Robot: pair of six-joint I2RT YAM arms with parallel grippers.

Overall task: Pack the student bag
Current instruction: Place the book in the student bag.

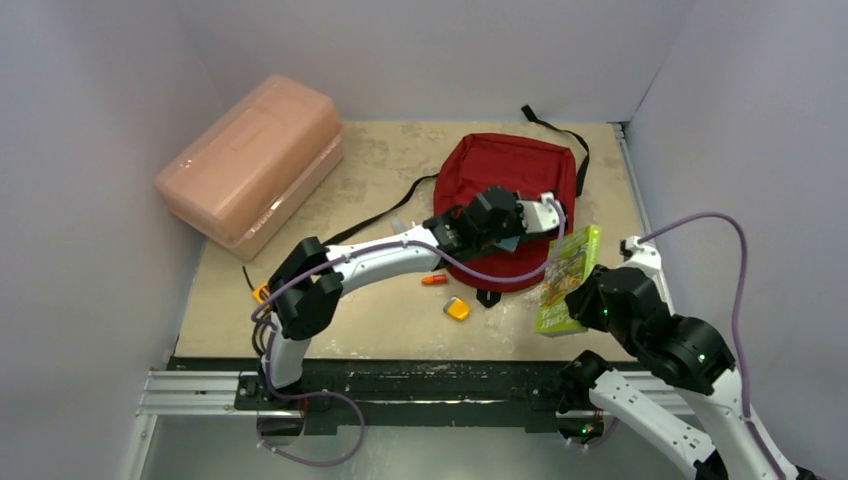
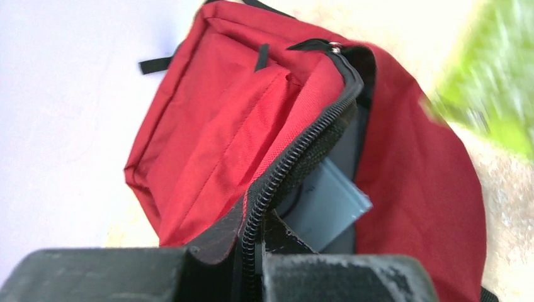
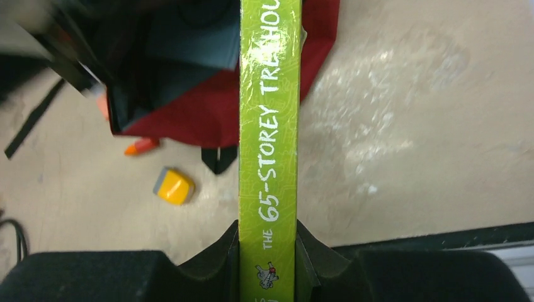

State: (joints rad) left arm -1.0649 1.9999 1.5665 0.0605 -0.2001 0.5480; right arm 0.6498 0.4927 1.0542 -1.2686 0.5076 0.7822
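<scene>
Far left sits the pink box (image 1: 250, 165). Next, left tool (image 2: 252, 267) is pressed together on the zipper edge of the student bag (image 1: 500, 165), back-centre on the counter (image 1: 385, 155), holding its mouth open. In front: orange pen (image 1: 434, 280), yellow block (image 1: 457, 309). At the bag's right edge, right tool (image 3: 267, 248) pinches a green book (image 3: 269, 126). Step: loading the book. Next it likely needs lining up with the narrow opening, clear of the left tool.

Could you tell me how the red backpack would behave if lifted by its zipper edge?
Probably floppy: the student bag is creased soft fabric, so mostly the edge pinched by the left gripper should rise. Lying flat, it seems light.
</scene>
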